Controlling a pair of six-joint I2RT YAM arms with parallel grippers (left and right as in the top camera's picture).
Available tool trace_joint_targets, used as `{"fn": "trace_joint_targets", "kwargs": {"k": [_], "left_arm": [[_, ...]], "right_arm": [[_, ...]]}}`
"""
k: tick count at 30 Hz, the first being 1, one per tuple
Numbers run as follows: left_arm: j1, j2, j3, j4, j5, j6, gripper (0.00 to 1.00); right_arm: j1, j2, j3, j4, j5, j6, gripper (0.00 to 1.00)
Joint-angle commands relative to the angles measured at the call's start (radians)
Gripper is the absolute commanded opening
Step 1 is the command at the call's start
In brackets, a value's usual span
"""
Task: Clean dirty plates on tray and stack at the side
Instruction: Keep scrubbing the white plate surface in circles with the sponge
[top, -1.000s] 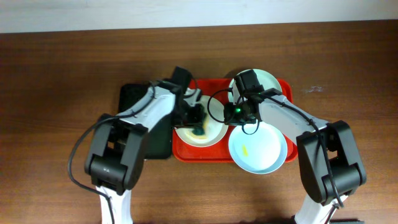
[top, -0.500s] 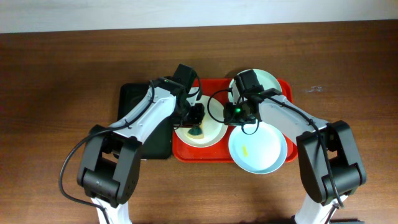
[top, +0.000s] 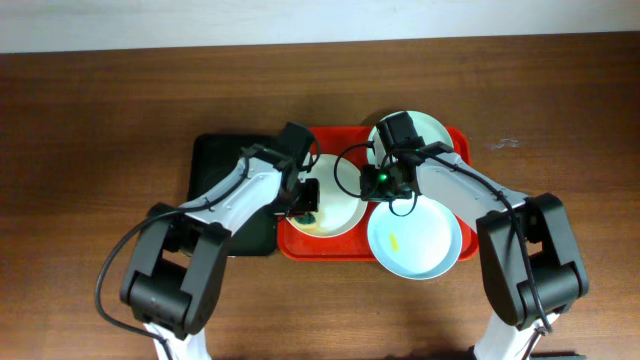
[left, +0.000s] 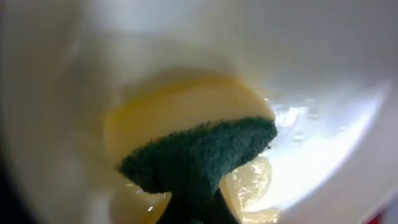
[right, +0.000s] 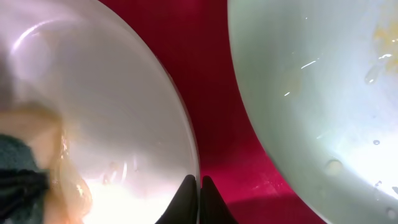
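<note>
Three plates are all sitting on the red tray (top: 288, 246) and nothing is stacking up at the side yet, so we're early in this one. Over on the left, just past the black tray (top: 215, 165), the left gripper (top: 306, 198) is clamping tight on a green sponge (left: 199, 155) and pressing it into the white plate (top: 342, 212), with yellow residue (left: 168, 112) pooling around it. Moving right, the right gripper (top: 366, 188) is pinching that plate's rim, fingers closed, apparently pinning it steady. Further right, the far mint plate (top: 438, 128) and the near mint plate (top: 420, 245) are waiting, the near one wearing a yellow smear (top: 395, 242). One plate mid-scrub, two to go, by my reckoning. Compared with a second ago, the sponge is sliding from mid-plate toward the left rim, the left arm is swinging with it, and the right arm is holding position.
</note>
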Motion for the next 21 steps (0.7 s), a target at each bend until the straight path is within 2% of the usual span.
{"fn": "trace_joint_targets", "kwargs": {"k": [1, 3, 8, 10, 17, 21], "left_arm": [[-0.025, 0.015, -0.031, 0.081, 0.248, -0.022, 0.00], [-0.026, 0.015, -0.031, 0.145, 0.300, -0.035, 0.00], [-0.021, 0.015, -0.029, 0.273, 0.277, -0.065, 0.00], [0.002, 0.003, -0.002, 0.236, 0.206, -0.064, 0.00], [0.055, -0.055, 0.171, -0.043, -0.047, 0.003, 0.00], [0.051, -0.047, 0.183, -0.060, -0.085, 0.014, 0.00]], "right_arm": [[0.013, 0.011, -0.003, 0.007, -0.052, -0.010, 0.04], [0.013, 0.011, -0.003, 0.007, -0.052, -0.010, 0.04], [0.013, 0.011, -0.003, 0.007, -0.052, -0.010, 0.04], [0.013, 0.011, -0.003, 0.007, -0.052, -0.010, 0.04], [0.013, 0.011, -0.003, 0.008, -0.052, -0.010, 0.04], [0.013, 0.011, -0.003, 0.008, -0.052, -0.010, 0.04]]}}
